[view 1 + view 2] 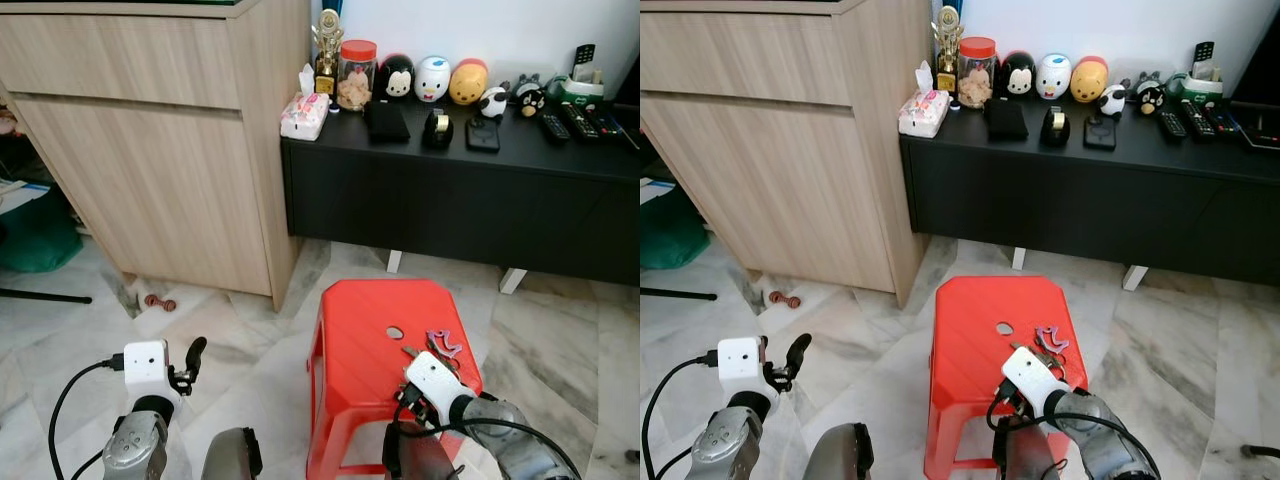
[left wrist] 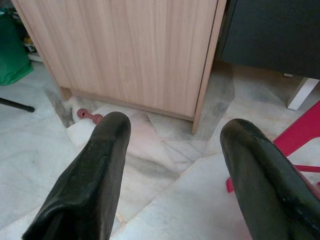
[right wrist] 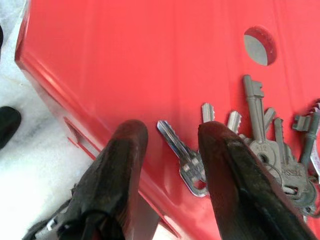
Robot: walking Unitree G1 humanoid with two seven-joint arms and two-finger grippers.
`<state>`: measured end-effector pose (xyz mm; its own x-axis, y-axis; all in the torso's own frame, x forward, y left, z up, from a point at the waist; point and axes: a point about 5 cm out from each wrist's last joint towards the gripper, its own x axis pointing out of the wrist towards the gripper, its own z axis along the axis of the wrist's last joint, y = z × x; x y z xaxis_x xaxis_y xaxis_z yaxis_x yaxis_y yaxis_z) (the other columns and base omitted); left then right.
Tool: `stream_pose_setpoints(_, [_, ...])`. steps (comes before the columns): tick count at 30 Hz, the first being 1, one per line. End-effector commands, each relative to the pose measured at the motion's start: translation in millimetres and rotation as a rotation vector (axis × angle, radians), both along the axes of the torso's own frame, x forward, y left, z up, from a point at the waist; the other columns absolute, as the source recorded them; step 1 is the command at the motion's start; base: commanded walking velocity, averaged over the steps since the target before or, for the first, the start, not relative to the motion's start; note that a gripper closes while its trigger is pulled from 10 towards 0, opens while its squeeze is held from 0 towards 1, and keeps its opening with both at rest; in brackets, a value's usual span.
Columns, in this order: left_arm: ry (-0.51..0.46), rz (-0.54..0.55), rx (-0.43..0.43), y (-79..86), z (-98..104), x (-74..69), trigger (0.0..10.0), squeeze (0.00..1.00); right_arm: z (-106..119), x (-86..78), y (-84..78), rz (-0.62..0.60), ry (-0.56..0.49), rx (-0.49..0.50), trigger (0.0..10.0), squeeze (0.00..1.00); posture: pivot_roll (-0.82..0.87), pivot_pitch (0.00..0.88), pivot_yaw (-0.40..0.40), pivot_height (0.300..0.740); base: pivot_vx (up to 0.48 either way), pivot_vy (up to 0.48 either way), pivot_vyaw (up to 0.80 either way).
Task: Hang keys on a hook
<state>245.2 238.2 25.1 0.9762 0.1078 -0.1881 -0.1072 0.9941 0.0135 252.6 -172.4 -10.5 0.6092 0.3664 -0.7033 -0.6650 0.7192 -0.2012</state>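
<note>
A red plastic stool (image 1: 370, 340) stands at the lower centre of the frame on a marble floor (image 1: 560, 340); it has a round hole (image 1: 395, 332) in its seat. A light wooden cabinet (image 1: 150, 130) fills the upper left; a small red dumbbell-shaped thing (image 1: 160, 302) lies on the floor at its base. A black low sideboard (image 1: 460, 200) crosses the upper right; on it stand a tissue pack (image 1: 304, 115), a trophy (image 1: 327, 50), a red-lidded jar (image 1: 357, 74), round cartoon figures (image 1: 433, 78) and remote controls (image 1: 575, 120).

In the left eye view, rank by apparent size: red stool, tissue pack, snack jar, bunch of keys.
1. Red stool, though nearest the camera.
2. Tissue pack and snack jar look about alike; no ranking.
3. Bunch of keys, smallest, partly hidden by the right gripper.
</note>
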Motion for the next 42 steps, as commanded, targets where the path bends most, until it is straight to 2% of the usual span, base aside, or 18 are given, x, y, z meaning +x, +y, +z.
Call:
stream_pose_setpoints(1, [0.008,-0.011,0.024,0.4,-1,-1.1,10.0,0.0,-1,1.2,-0.3,-0.013,0.007,-0.002,10.0,0.0,0.01,0.021,-0.014,0.583,0.0,0.0,0.0])
stream_pose_setpoints(17, [0.009,-0.007,0.026,0.6,-1,-2.5,10.0,0.0,-11,-4.5,4.2,0.005,0.059,0.002,10.0,0.0,0.01,0.029,-0.013,0.583,0.0,0.0,0.0])
stream_pose_setpoints(18, [0.01,-0.006,0.026,0.8,-1,-2.8,10.0,0.0,-13,-5.2,3.9,0.0,0.069,-0.001,7.1,0.0,0.01,0.03,-0.012,0.583,0.0,0.0,0.0])
stream_pose_setpoints(19, [0.011,-0.006,0.026,0.9,-1,-3.0,10.0,0.0,-14,-5.4,3.8,-0.002,0.073,-0.003,4.8,0.0,0.01,0.03,-0.012,0.583,0.0,0.0,0.0])
stream_pose_setpoints(20, [0.011,-0.007,0.027,0.9,-1,-3.2,10.0,0.0,-15,-6.1,3.2,-0.006,0.086,-0.009,3.0,0.0,0.02,0.032,-0.012,0.583,0.0,0.0,0.0])
stream_pose_setpoints(21, [0.011,-0.007,0.027,0.9,-1,-3.2,10.0,0.0,-16,-6.6,2.9,-0.007,0.092,-0.012,2.2,0.0,0.02,0.033,-0.011,0.583,0.0,0.0,0.0])
stream_pose_setpoints(22, [0.011,-0.007,0.027,0.9,-1,-3.3,10.0,0.0,-16,-7.1,2.7,-0.006,0.099,-0.015,2.1,0.0,0.02,0.033,-0.011,0.583,0.0,0.0,0.0])
stream_pose_setpoints(24, [0.011,-0.007,0.027,1.0,-1,-3.5,10.0,0.0,-17,-7.8,2.6,-0.005,0.106,-0.017,2.3,0.0,0.02,0.034,-0.011,0.583,0.0,0.0,0.0])
stream_pose_setpoints(25, [0.011,-0.007,0.027,0.9,-1,-3.7,10.0,0.0,-18,-8.5,2.8,-0.003,0.111,-0.015,3.7,0.0,0.02,0.036,-0.011,0.583,0.0,0.0,0.0])
stream_pose_setpoints(26, [0.012,-0.007,0.027,0.9,-1,-3.9,10.0,0.0,-19,-9.1,3.1,-0.003,0.115,-0.013,4.1,0.0,0.02,0.037,-0.011,0.583,0.0,0.0,0.0])
stream_pose_setpoints(27, [0.013,-0.008,0.027,1.1,-1,-4.6,10.0,0.0,-20,-10.2,3.8,-0.004,0.124,-0.011,10.0,0.0,0.02,0.04,-0.009,0.583,0.0,0.0,0.0])
stream_pose_setpoints(42, [0.026,-0.02,0.036,3.7,-2,-12.3,10.0,0.0,-22,-5.6,2.6,-0.028,0.146,-0.042,10.0,0.0,0.04,0.066,0.003,0.583,0.0,0.0,0.0])
